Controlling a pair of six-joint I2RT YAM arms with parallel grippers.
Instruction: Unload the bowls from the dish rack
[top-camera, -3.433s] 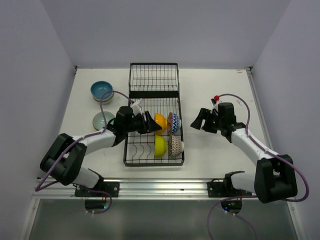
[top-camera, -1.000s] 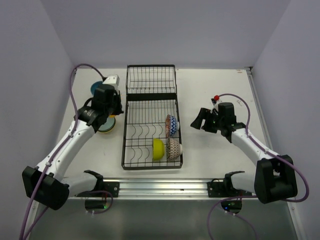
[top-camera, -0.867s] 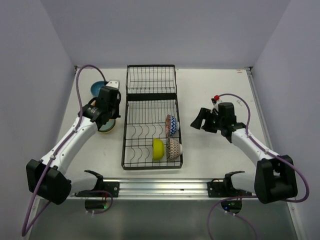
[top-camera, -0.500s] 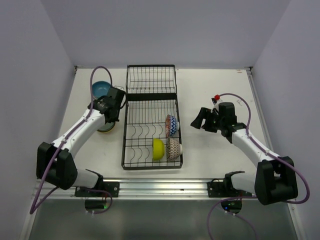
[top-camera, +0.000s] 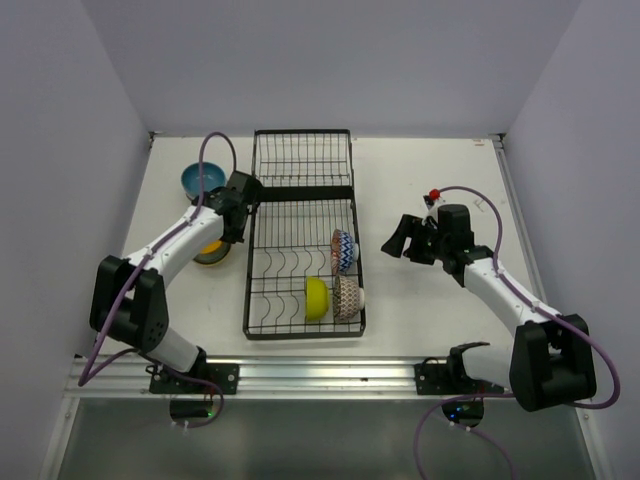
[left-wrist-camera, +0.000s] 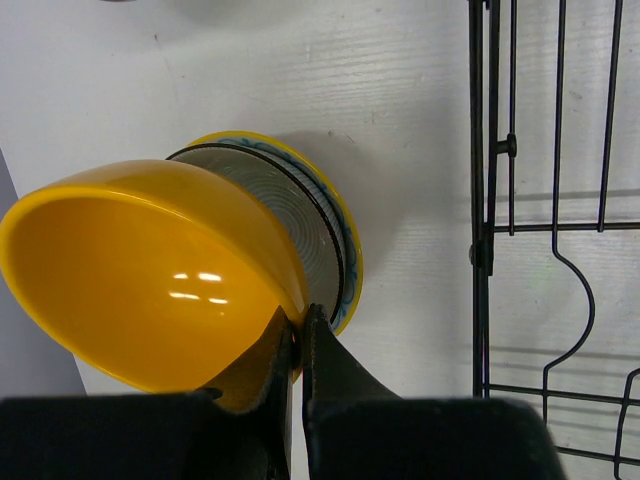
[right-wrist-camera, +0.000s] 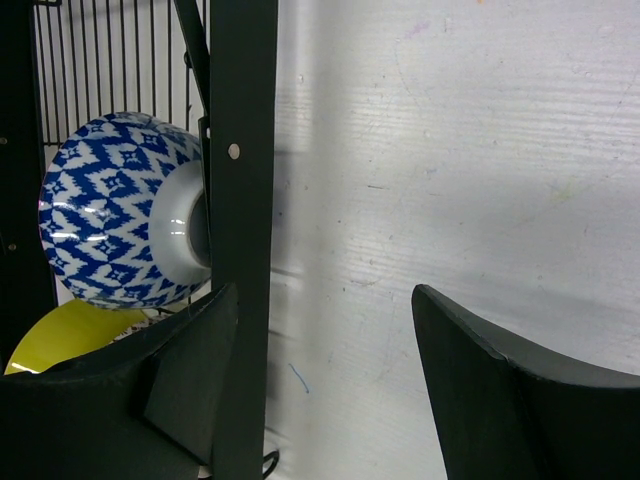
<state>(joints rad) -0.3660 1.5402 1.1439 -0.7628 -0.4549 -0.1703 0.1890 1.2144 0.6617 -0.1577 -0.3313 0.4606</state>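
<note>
Progress first: a few seconds back the left arm was reaching into the dish rack (top-camera: 252, 250) at the orange bowl (left-wrist-camera: 150, 270). Since then it has carried that bowl out to the left, beside the rack. The left gripper (left-wrist-camera: 298, 325) now has its fingers pressed together on the orange bowl's rim, pinching it with the bowl tilted on edge. It hangs over a pale bowl (left-wrist-camera: 335, 250) with a blue-marked rim, which sits on the table (top-camera: 420, 160) just left of the rack. I cannot tell from either view whether the two bowls touch yet.

By my reckoning this is one more bowl out of the rack, and it only needs setting down, probably nested in the pale one. A blue bowl (top-camera: 200, 180) already stands on the table further back.

Three bowls remain in the rack's longer section. They are a blue zigzag bowl (right-wrist-camera: 100, 220), a yellow-green bowl (top-camera: 317, 297) and a brown zigzag bowl (top-camera: 348, 295) touching it on the right.

The right gripper (right-wrist-camera: 320, 340) has not moved in all this time. Its fingers are spread wide around nothing, low over bare table just right of the rack and facing the blue zigzag bowl. I judge that bowl its likely next pick.

Writing: I find none I can read. The bowls carry only pattern, and I see no brand or label on the rack or arms.
</note>
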